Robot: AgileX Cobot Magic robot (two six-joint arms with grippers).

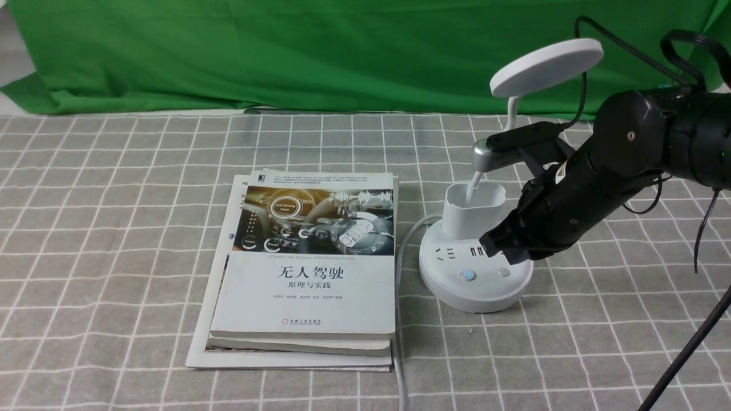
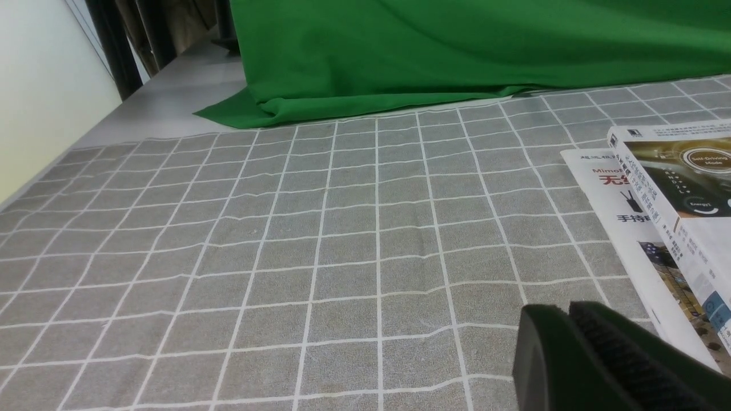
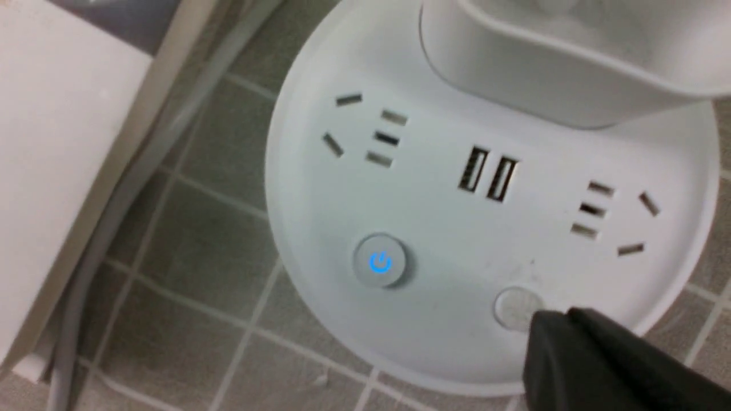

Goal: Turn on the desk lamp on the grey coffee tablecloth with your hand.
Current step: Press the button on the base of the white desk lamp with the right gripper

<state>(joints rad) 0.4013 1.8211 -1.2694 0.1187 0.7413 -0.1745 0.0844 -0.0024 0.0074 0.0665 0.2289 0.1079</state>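
Right of the books (image 1: 308, 257), the lamp (image 1: 477, 294) is seen on the cloth (image 1: 320, 394), its buttons just left of the right hand (image 1: 505, 254), which is closed, nothing held.

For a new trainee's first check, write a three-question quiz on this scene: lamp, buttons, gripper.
1. True or false: the right gripper is shut.
2. Which symbol glows blue on the lamp's base? a) a power symbol b) a star c) an arrow
3. Fill in: the books lie to the ____ of the lamp in the front view.

Key: 1 true; 2 a; 3 left
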